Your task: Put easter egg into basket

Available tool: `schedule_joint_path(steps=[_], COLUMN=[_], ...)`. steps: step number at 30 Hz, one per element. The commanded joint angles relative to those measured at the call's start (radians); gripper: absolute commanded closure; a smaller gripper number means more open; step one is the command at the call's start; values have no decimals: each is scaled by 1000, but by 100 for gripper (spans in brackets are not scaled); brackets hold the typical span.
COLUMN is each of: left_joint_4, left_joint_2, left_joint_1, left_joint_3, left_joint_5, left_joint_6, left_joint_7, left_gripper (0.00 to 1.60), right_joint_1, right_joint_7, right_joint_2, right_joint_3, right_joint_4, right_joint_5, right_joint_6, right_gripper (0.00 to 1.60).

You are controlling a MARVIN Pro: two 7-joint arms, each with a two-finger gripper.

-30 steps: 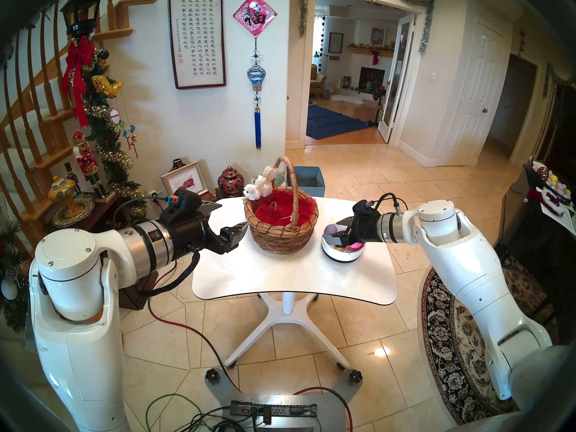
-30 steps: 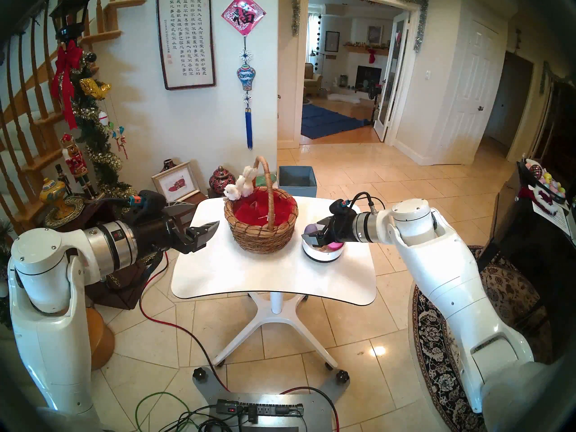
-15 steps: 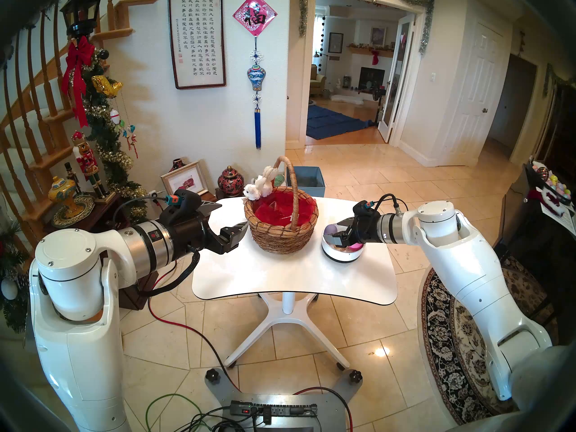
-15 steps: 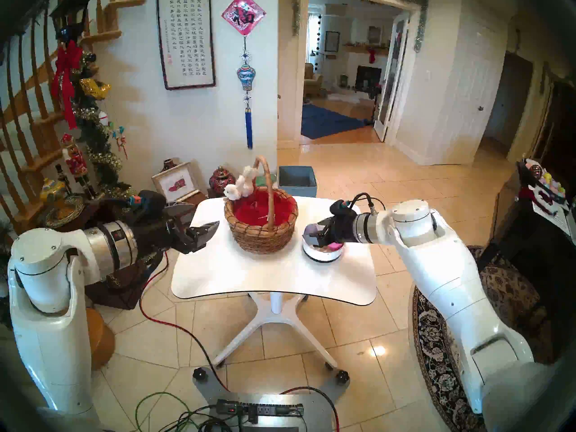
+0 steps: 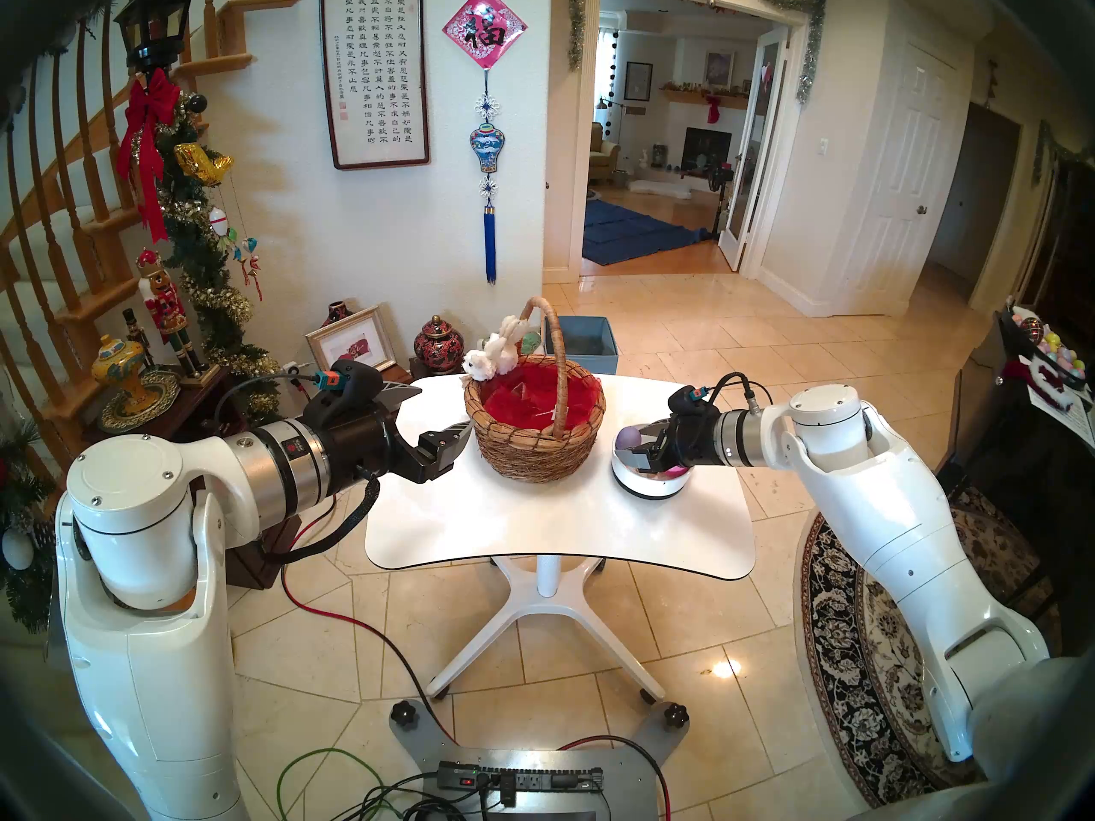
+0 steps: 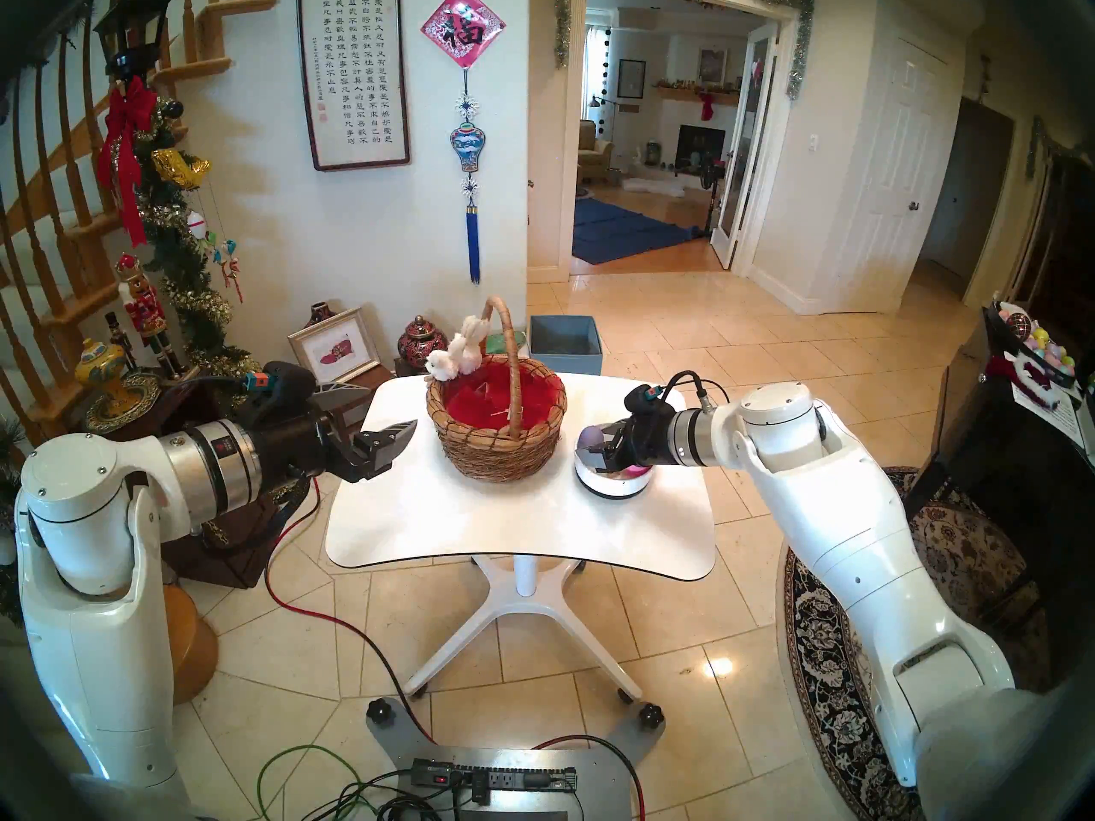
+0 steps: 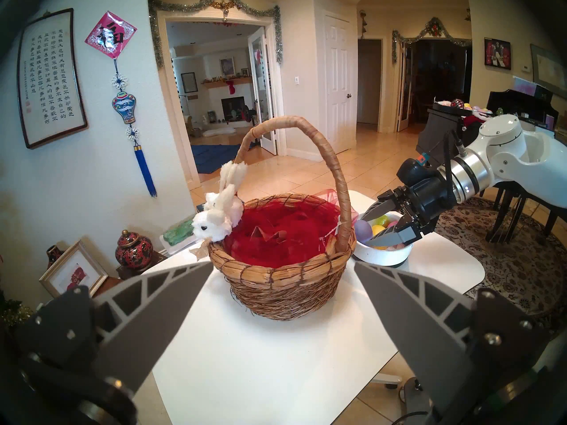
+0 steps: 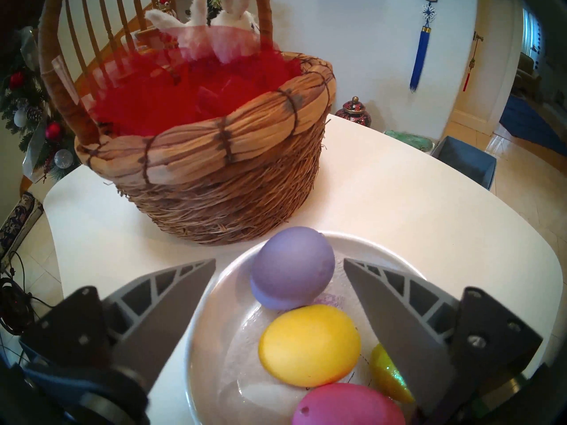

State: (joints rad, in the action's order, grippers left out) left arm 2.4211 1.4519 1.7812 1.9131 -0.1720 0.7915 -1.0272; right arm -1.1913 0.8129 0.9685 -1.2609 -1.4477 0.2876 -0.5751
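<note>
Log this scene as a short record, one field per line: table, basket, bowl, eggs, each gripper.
table: white table, bearing the basket and the bowl
basket: wicker basket, red lining, white plush bunny on its rim, no egg seen inside
bowl: white bowl, beside the basket
eggs: purple egg, yellow egg, pink egg, all in the bowl
right gripper: right gripper over the bowl, jaws apart either side of the purple egg, grip not confirmed
left gripper: left gripper open, empty, short of the basket

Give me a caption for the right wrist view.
Right gripper open over a white bowl of colored eggs beside the basket.
</note>
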Motion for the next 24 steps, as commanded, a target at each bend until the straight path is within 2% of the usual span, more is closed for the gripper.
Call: schedule_joint_path(steps=[1, 3, 4, 24], left_joint_4=[5, 5, 5, 5], left_joint_2=[-1, -1, -1, -1], left_joint_1=[-3, -3, -3, -3], left_joint_3=[-2, -2, -2, -2], left_joint_5=[-1, -1, -1, -1], left_joint_6=[-1, -1, -1, -1], left_joint_7=[1, 1, 1, 1], left_gripper=[0, 0, 0, 0], right_joint_1=[4, 4, 4, -3], right_joint_7=[-1, 0, 0, -4], right_joint_2=[4, 4, 5, -21], right_joint_3=[-3, -2, -2, -35], right_joint_4=[-3, -2, -2, -53], right_joint_5=[3, 4, 4, 23], right_joint_6=[8, 8, 8, 9], right_gripper=[55, 82, 86, 97])
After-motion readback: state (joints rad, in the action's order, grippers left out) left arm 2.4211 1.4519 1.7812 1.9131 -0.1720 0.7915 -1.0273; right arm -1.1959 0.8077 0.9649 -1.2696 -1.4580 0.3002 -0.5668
